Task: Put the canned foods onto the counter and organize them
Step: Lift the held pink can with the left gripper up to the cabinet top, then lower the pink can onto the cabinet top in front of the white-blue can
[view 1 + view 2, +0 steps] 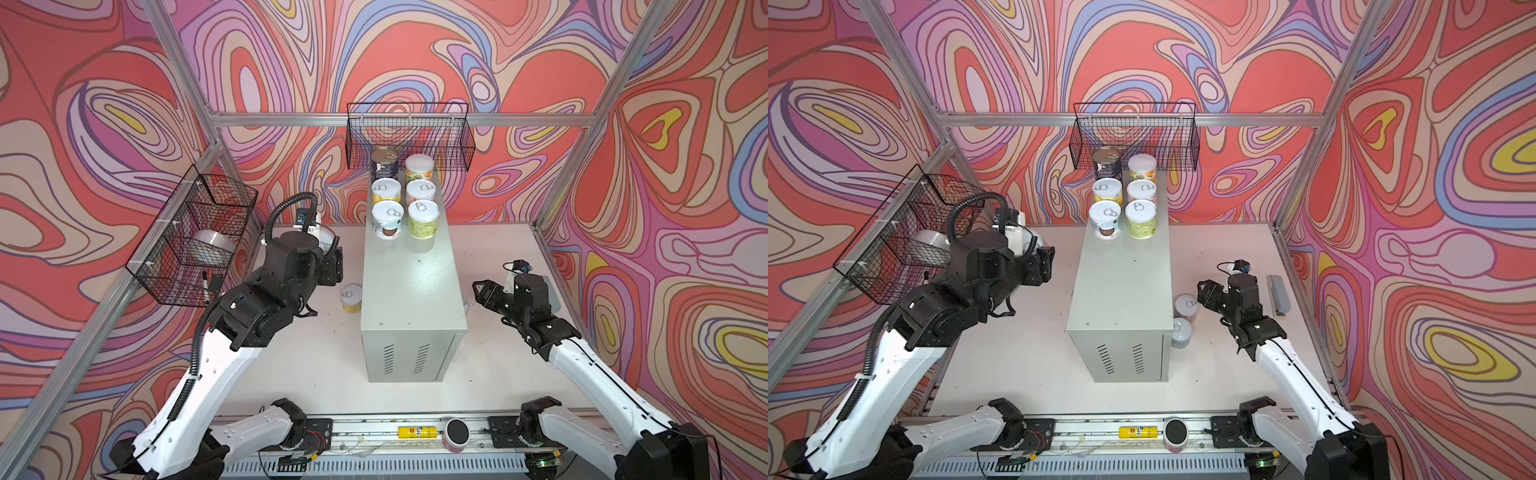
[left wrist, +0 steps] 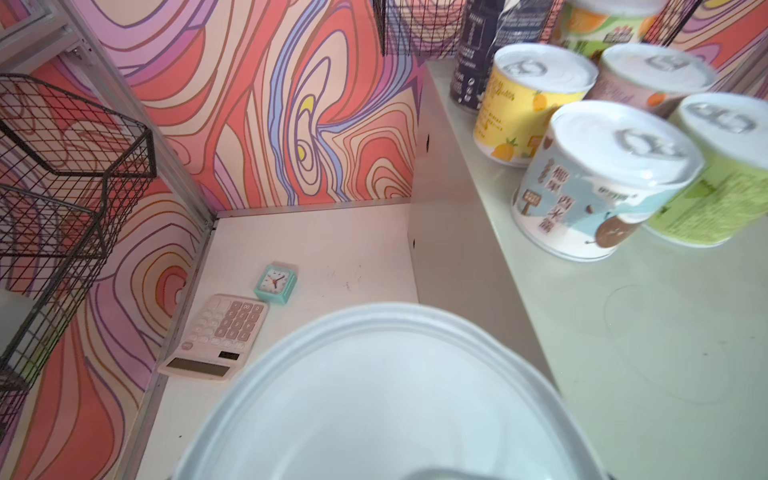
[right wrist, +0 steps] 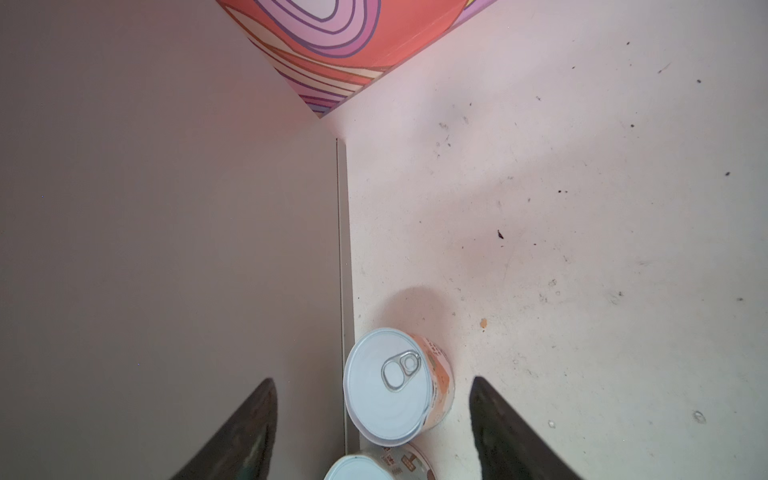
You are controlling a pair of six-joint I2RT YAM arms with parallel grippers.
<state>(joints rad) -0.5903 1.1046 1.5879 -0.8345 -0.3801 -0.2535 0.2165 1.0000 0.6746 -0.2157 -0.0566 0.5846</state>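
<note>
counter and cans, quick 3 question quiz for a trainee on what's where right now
1. How many cans stand on the counter?
2. True or false: the right gripper is shut on a can.
3. The left gripper holds: A nothing, B a white-lidded can, C a spoon.
Key: 1. six. 2. false; it is open near an orange-labelled can. 3. B.
</note>
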